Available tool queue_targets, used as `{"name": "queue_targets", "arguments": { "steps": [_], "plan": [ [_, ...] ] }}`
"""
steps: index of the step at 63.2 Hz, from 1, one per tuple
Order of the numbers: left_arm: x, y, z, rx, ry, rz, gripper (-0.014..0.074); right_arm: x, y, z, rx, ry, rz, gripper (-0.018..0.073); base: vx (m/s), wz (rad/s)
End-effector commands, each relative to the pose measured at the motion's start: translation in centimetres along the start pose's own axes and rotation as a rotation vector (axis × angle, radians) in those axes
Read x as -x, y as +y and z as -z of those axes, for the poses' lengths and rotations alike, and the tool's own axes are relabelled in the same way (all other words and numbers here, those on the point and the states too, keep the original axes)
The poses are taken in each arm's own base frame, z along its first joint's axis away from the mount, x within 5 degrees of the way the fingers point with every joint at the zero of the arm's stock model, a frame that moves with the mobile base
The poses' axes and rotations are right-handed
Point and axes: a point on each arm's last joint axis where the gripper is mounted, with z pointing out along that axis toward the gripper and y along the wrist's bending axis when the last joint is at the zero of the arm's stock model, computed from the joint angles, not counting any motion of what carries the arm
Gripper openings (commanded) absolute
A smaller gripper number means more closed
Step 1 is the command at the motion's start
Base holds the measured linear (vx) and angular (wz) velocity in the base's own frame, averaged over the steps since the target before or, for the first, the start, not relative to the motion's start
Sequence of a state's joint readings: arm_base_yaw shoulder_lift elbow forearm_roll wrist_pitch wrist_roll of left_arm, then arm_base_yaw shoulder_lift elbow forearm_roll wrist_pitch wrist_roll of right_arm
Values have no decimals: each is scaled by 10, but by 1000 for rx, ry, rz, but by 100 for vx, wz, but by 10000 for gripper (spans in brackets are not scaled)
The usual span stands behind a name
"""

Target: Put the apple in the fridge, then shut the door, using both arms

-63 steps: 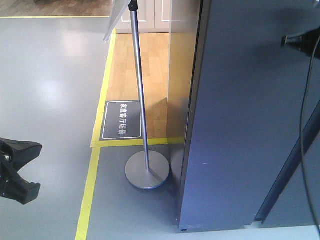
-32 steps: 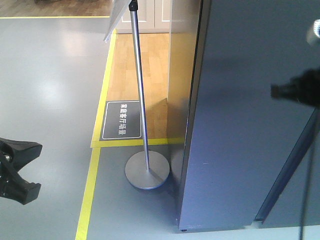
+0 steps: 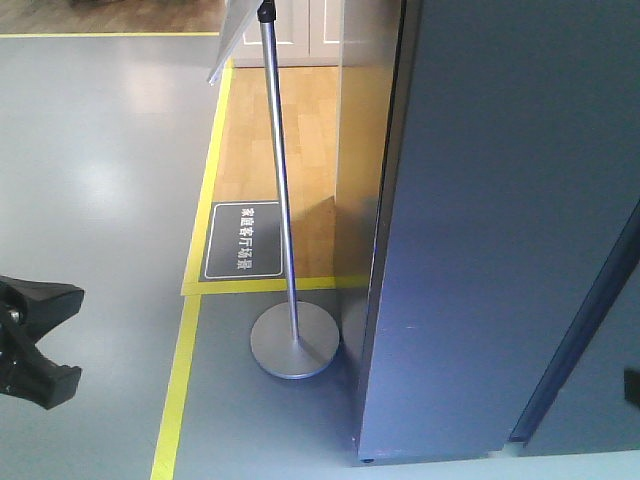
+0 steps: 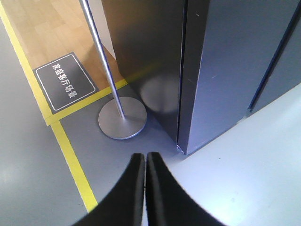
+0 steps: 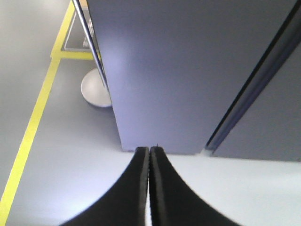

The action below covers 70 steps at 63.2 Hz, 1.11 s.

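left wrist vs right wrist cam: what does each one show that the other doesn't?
Only the left wrist view shows the whole dark floor sign with white characters, the wood flooring behind it, and the shut left gripper.

Only the right wrist view shows the shut right gripper.

Both show the dark grey fridge with its door closed, the sign stand's round metal base, the yellow floor tape, and a dark vertical seam on the fridge front. The apple appears in neither.
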State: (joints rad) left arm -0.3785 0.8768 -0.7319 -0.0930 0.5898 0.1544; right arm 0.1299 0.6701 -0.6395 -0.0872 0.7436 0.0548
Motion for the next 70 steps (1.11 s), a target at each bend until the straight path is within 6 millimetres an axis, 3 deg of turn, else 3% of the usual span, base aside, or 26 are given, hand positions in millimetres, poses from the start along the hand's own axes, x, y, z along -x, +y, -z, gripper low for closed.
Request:
{"name": "queue_targets", "arguments": {
  "steps": [1, 15, 44, 51, 70],
  "plan": [
    [13, 1, 6, 7, -94, 11, -6, -4, 0, 2, 2, -54, 3, -3, 0, 0],
    [13, 1, 6, 7, -94, 11, -6, -27, 1, -10, 4, 12, 6, -3, 0, 0],
    [9, 2, 10, 14, -114, 26, -6, -29, 1, -11, 3, 19, 8, -3, 0, 0],
    [-13, 10, 16, 83, -161, 41, -6, -29, 1, -11, 3, 19, 9, -3, 0, 0],
    [-106, 18, 30, 312, -374, 124, -6, -30, 1, -11, 3, 25, 8, -3, 0, 0]
  ]
}}
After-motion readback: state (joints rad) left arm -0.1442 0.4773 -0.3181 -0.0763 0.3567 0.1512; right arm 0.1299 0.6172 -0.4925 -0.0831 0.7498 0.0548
